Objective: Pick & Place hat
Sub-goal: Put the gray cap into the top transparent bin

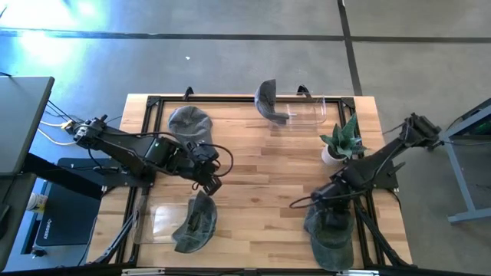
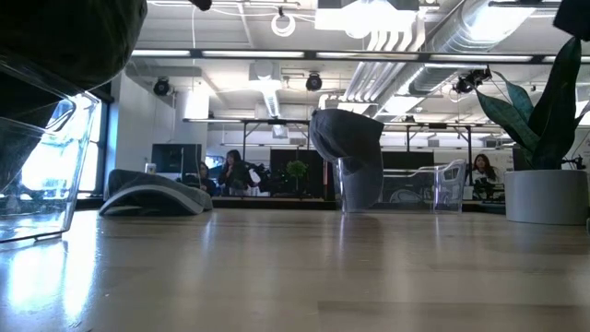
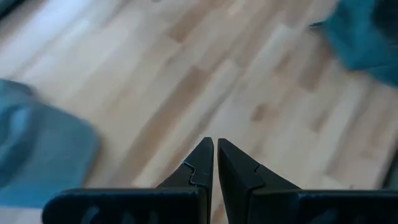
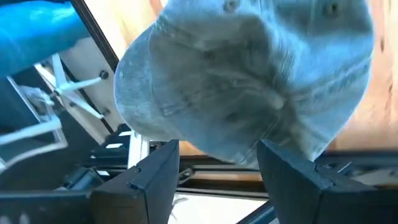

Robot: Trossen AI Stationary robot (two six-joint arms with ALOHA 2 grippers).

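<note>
Right gripper (image 4: 217, 165) low over grey hat (image 4: 249, 81) at near right table (image 1: 253, 153) corner, on near side of potted plant (image 1: 343, 140); jaws apart, above hat, no grip.

Left gripper (image 3: 214, 163) near table centre, well left of plant, jaws together, holding nothing.

Risks:
- Hat lies near table edge; a nudge from the fingers could push it off.
- Soft crown may fold, so pinch catches only a fabric ridge and slips on lift.
- Right arm close to plant; a swing could tip it.

Writing: none legible on hat, none elsewhere.
</note>
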